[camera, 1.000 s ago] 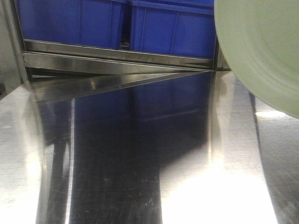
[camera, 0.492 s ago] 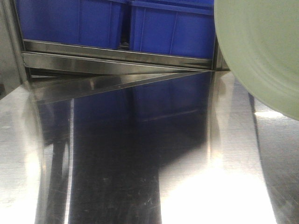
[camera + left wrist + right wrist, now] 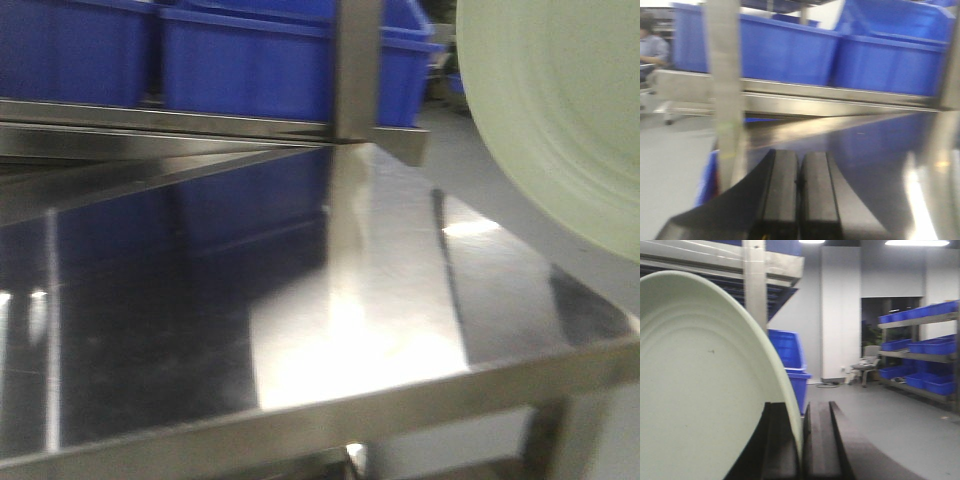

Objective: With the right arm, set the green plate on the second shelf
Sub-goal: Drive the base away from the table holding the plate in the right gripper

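Observation:
The pale green plate (image 3: 560,110) hangs on edge at the upper right of the front view, right of and above the steel shelf surface (image 3: 200,330). In the right wrist view the green plate (image 3: 700,390) fills the left side, and my right gripper (image 3: 801,440) is shut on its rim, one finger on each face. My left gripper (image 3: 799,170) is shut with nothing in it, low over a steel shelf surface (image 3: 875,150). Which level is the second shelf I cannot tell.
Blue bins (image 3: 250,60) stand on a raised ledge behind the shelf surface, with an upright steel post (image 3: 357,70) in front of them. Another post (image 3: 722,100) rises left of my left gripper. A rack of blue bins (image 3: 920,355) lines the far wall.
The front view has swung: the bins and shelf slid left, and the post and the shelf's front and right edges came into view. The plate stays at the upper right.

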Robot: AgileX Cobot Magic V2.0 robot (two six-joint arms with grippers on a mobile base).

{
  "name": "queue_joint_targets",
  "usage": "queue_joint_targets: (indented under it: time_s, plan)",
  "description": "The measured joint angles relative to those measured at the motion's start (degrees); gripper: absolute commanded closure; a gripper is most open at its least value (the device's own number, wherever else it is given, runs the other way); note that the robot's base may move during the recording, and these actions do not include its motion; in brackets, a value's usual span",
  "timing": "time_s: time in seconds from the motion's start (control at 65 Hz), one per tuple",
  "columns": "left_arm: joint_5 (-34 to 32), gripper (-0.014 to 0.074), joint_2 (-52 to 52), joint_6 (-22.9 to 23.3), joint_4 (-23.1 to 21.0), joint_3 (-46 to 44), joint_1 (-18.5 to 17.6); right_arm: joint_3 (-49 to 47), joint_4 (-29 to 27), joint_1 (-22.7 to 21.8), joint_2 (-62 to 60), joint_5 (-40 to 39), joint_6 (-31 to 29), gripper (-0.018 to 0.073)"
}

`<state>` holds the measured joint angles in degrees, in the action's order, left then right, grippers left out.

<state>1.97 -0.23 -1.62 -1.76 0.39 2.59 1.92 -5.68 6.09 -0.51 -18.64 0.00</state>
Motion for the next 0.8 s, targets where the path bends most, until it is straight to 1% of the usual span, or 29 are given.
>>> queue_joint_targets:
  time_s: [0.8]
  plan:
    - [0.00,0.0466,0.00,0.00,0.00,0.00,0.00,0.00,-0.05,0.00,-0.09,0.00,0.00,0.0505]
